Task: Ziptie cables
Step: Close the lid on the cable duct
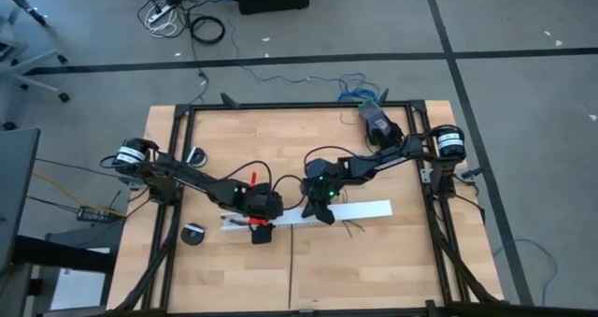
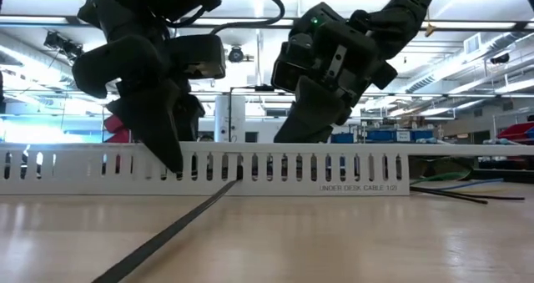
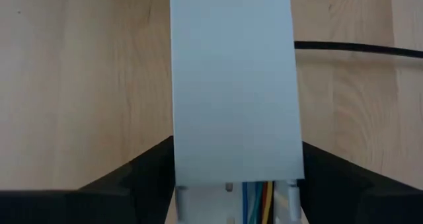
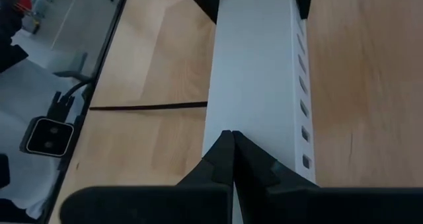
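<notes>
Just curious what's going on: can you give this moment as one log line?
left hand: open, straddling white channel | right hand: shut, over channel | strap: on table

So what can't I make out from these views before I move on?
- Cables: left wrist view shows only a short coloured stretch; the channel lid hides the rest.
- Ziptie: low view cuts it off at the bottom edge; where it meets the channel is unclear.
- Left gripper: straddles the channel; contact cannot be told.
- Right gripper: shut over the lid, tips touching or hovering unclear.
</notes>
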